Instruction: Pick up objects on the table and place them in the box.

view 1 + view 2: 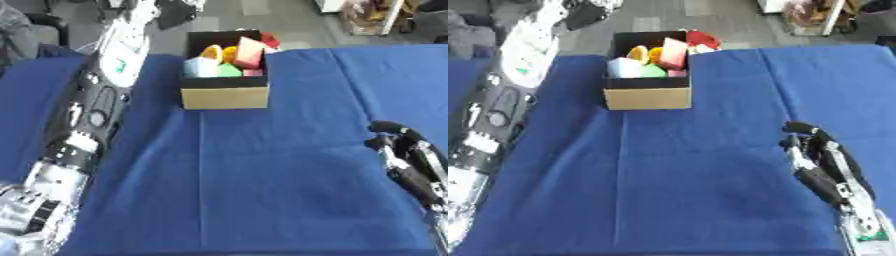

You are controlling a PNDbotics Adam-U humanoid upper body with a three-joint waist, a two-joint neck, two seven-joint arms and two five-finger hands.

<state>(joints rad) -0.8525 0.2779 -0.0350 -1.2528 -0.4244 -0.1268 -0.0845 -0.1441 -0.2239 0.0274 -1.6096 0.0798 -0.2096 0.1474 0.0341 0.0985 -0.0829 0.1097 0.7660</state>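
Observation:
A cardboard box point(225, 97) with a black inside stands at the far middle of the blue-clothed table point(262, 190). Several coloured objects fill it: a pink block point(248, 52), yellow pieces point(213, 51), a green one point(229, 71) and a pale blue one point(199, 67); a red one point(270, 40) lies outside it, behind the far right corner. My left arm point(96, 110) stretches up the left side, and its dark hand point(588, 14) hangs beyond the box's far left corner, blurred. My right hand point(820, 160) is held open above the cloth at the right, fingers pointing away. No loose objects show on the cloth.
Grey floor lies beyond the table's far edge. A cluttered shelf point(376, 15) stands at the top right, and dark shapes point(22, 30) sit at the top left. The cloth runs wide between the box and my right hand.

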